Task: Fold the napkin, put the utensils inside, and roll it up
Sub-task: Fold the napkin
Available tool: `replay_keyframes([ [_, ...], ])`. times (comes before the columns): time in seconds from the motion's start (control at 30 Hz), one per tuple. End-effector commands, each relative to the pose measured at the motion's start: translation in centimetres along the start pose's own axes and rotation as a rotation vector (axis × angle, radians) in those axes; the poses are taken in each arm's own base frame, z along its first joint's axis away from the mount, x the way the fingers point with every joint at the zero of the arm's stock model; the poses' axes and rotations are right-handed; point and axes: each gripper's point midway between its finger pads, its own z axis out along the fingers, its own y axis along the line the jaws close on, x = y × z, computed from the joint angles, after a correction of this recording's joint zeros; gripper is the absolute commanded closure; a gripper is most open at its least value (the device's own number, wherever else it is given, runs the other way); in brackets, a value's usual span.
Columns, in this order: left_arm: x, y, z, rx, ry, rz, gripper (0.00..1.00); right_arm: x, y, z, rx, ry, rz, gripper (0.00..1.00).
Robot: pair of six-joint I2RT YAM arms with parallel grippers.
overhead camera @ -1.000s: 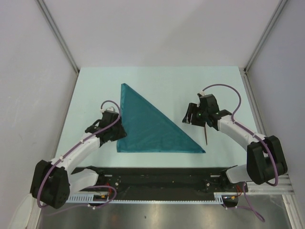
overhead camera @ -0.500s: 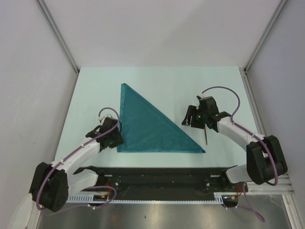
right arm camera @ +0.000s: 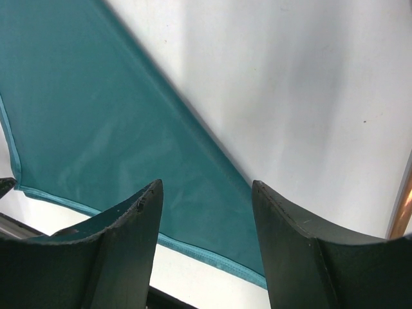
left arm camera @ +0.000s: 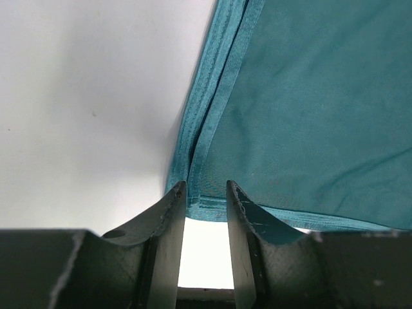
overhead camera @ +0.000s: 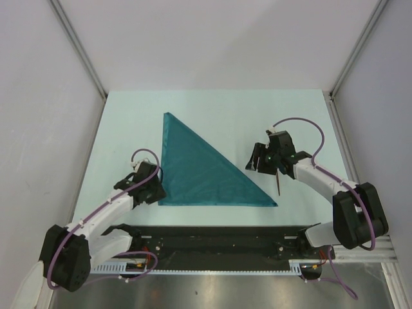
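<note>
The napkin point(overhead camera: 196, 174) lies flat on the table, folded into a teal triangle, with its long edge running from far left to near right. My left gripper point(overhead camera: 154, 193) sits low at the napkin's near-left corner. In the left wrist view the hemmed corner point(left arm camera: 199, 206) lies just past the fingertips, and my left gripper point(left arm camera: 205, 190) stands narrowly open with the napkin's corner and table showing in the gap. My right gripper point(overhead camera: 253, 161) hovers open beside the napkin's long edge, holding nothing. The spoon's dark handle point(overhead camera: 279, 185) lies on the table beside the right gripper; its bowl is hidden under the wrist.
The pale table point(overhead camera: 225, 106) is walled by grey panels on the left, right and far sides. A black rail point(overhead camera: 212, 241) with the arm bases runs along the near edge. A copper-coloured sliver point(right arm camera: 400, 209) shows at the right border of the right wrist view.
My left gripper has slid back along the napkin's left edge to its near-left corner, and its jaws have narrowed. The right gripper has barely moved.
</note>
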Motion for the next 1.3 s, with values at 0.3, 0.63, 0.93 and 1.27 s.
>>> replay_keyframes([
  [0.3, 1.6, -0.3, 0.2, 0.060, 0.028, -0.046, 0.71, 0.5, 0.2, -0.3, -0.006, -0.016, 0.005, 0.38],
  [0.63, 1.1, 0.0, 0.5, 0.034, 0.006, -0.043, 0.81, 1.0, 0.5, -0.1, -0.005, -0.006, -0.011, 0.37],
  [0.93, 1.3, 1.3, 1.0, -0.015, -0.011, -0.047, 0.89, 1.3, 0.5, -0.3, 0.005, -0.005, -0.021, 0.38],
  [1.27, 1.7, 2.4, 0.4, -0.006, -0.056, -0.106, 1.00, 1.8, 0.8, 0.0, 0.002, 0.005, -0.027, 0.38],
])
